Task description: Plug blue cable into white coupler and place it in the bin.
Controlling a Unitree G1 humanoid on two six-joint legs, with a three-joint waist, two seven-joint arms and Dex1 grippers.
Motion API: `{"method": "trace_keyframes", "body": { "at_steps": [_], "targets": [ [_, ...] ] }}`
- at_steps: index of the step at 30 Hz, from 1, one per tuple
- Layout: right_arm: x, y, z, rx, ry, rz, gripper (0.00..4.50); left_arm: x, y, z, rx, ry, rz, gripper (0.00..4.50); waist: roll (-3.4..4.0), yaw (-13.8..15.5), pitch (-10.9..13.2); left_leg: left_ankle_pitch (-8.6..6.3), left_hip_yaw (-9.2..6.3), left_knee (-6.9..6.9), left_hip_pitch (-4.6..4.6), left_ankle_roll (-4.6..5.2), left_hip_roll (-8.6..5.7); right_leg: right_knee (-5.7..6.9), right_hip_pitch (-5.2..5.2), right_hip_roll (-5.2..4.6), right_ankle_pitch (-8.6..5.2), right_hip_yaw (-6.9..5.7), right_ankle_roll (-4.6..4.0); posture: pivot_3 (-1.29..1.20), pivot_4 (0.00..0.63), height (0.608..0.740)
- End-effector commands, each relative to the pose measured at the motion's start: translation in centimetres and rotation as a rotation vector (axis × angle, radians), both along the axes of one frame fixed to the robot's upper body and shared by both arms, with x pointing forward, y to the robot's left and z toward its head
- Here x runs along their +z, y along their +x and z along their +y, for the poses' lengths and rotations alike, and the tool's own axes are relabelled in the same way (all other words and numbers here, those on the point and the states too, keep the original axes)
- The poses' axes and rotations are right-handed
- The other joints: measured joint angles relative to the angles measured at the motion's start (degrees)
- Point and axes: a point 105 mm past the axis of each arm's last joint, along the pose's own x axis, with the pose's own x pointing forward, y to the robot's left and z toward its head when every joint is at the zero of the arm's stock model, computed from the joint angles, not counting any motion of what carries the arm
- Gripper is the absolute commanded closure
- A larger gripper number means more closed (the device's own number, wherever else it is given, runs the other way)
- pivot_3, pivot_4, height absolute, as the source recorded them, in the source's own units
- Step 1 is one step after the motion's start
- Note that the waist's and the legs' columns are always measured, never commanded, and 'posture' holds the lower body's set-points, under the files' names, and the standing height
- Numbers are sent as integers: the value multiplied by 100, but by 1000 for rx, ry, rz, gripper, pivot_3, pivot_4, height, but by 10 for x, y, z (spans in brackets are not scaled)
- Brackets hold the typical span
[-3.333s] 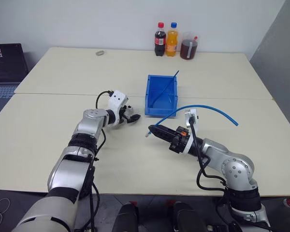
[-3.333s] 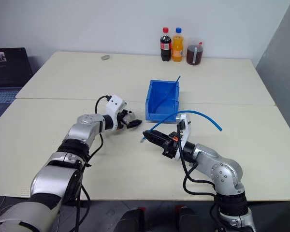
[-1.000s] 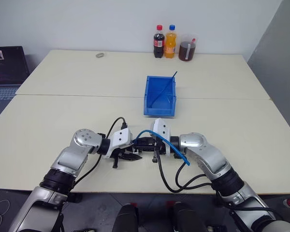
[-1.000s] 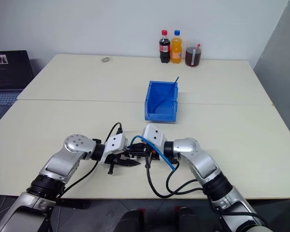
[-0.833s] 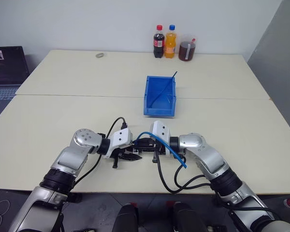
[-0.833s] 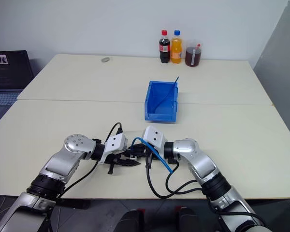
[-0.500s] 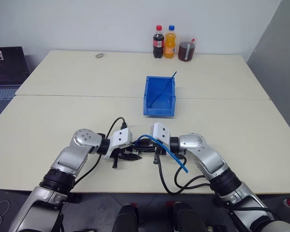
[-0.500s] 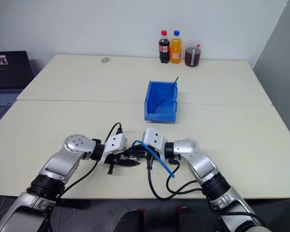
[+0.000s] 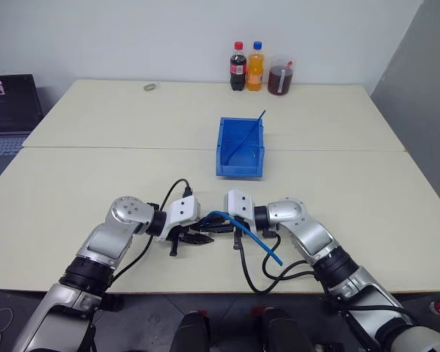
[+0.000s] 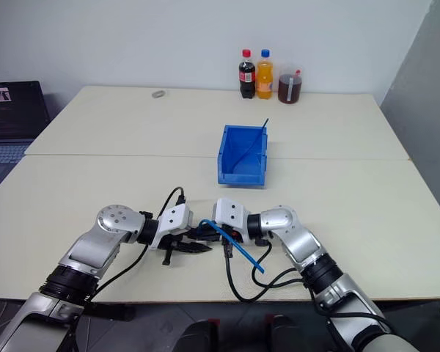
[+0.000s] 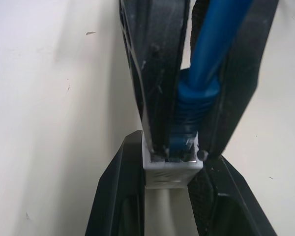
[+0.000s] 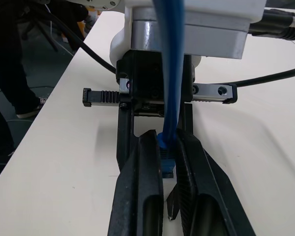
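Note:
Near the table's front edge my two grippers meet tip to tip. My left gripper (image 9: 198, 238) is shut on the white coupler (image 11: 170, 172), a tiny white block pinched between its black fingers (image 11: 115, 201). My right gripper (image 9: 213, 228) is shut on the plug end of the blue cable (image 9: 253, 238), gripping its blue boot (image 12: 164, 142). In the left wrist view the clear plug (image 11: 184, 145) sits at the coupler's socket opening; how deep it reaches is hidden. The cable's free length trails toward the table's front edge. The bin (image 9: 240, 170) stands farther back at the middle of the table.
A dark blue straight strand (image 9: 246, 137) leans inside the bin. Two bottles (image 9: 237, 66) and a cup of dark drink (image 9: 279, 78) stand at the back edge. A laptop (image 9: 7, 103) sits at the far left, a small grey object (image 9: 152, 86) at the back.
My right wrist has rolled and tipped down, so the cable's arch lies lower and flatter over the gripper. The left arm has moved and its gripper has closed, and the right grip is unchanged.

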Motion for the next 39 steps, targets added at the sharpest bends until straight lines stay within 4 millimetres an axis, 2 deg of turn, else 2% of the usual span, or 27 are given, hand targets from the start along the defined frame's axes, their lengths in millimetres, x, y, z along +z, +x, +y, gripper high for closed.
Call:
{"method": "trace_keyframes", "body": {
  "at_steps": [1,5,9,10,12,13,16,20,24,26,28,30,33,35,39],
  "targets": [
    [-38,-8,-6,46,-168,105,4411,-5,-4,-1,-16,12,16,3688,-1,-9,0,0,1,-5,13,0,0,0,9,0,-2,1,-2,0,150,740],
    [-40,-8,-5,46,-164,88,4411,-6,-5,-1,-15,9,11,3688,0,-25,-11,-1,2,-13,34,0,0,0,26,0,-8,1,-10,0,150,740],
    [-22,4,0,-8,-79,21,4411,-9,-6,2,6,7,-3,3688,-1,-30,-14,-1,1,-15,37,0,1,1,28,0,-9,2,-10,0,150,740],
    [-18,6,0,-18,-65,3,4411,-10,-6,3,14,10,-5,3128,-1,-32,-14,-1,1,-15,39,0,1,1,27,0,-9,2,-10,0,150,740],
    [-12,9,-1,-29,-44,-21,4411,-13,-9,7,21,18,-7,2966,0,-57,-14,-1,1,-15,40,0,2,2,28,1,-9,2,-10,0,150,740],
    [-9,9,-2,-32,-33,-29,4411,-14,-10,10,31,18,-10,2604,1,-70,-15,-1,0,-15,40,0,3,3,27,1,-9,2,-10,0,150,740],
    [0,9,-4,-40,0,-42,4411,-14,-16,18,67,2,-11,2118,0,-80,-15,0,-1,-15,40,0,3,3,28,1,-9,2,-9,0,150,740],
    [14,7,-9,-55,50,-60,4411,-4,-18,29,145,-60,-24,1323,1,-104,-13,-1,1,-18,38,0,7,3,24,1,-12,4,-13,0,150,740],
    [32,6,-19,-92,105,-65,4411,12,-15,41,237,-128,-60,514,1,-107,-7,-1,0,-18,31,0,9,3,15,2,-13,1,-15,0,150,740],
    [46,7,-29,-132,152,-61,4411,29,-8,48,307,-190,-97,124,2,-106,-3,-1,-1,-19,29,0,10,3,13,2,-14,0,-14,0,150,740],
    [64,10,-43,-189,213,-43,4412,49,-3,51,351,-257,-106,0,-2,-104,3,-1,-2,-18,20,0,11,2,6,2,-14,-1,-14,0,150,740],
    [87,20,-58,-275,302,-14,4412,69,6,54,411,-314,-154,0,-5,-68,5,-1,-7,-17,9,-1,11,1,3,1,-14,-7,-14,0,150,740],
    [118,41,-74,-390,432,38,4412,84,14,56,457,-307,-212,0,-6,-69,5,-1,-6,-16,7,-1,9,-4,5,0,-13,-7,-12,0,150,740],
    [129,54,-78,-440,473,68,4412,89,18,54,469,-295,-230,0,-5,-78,6,-1,-5,-16,7,-1,8,-4,4,0,-13,-5,-11,0,150,740],
    [135,104,-74,-606,440,174,4412,105,35,41,499,-303,-291,0,-5,-128,7,-1,-2,-22,8,-1,9,-3,-3,4,-12,-3,-14,0,150,740]
  ]
}}
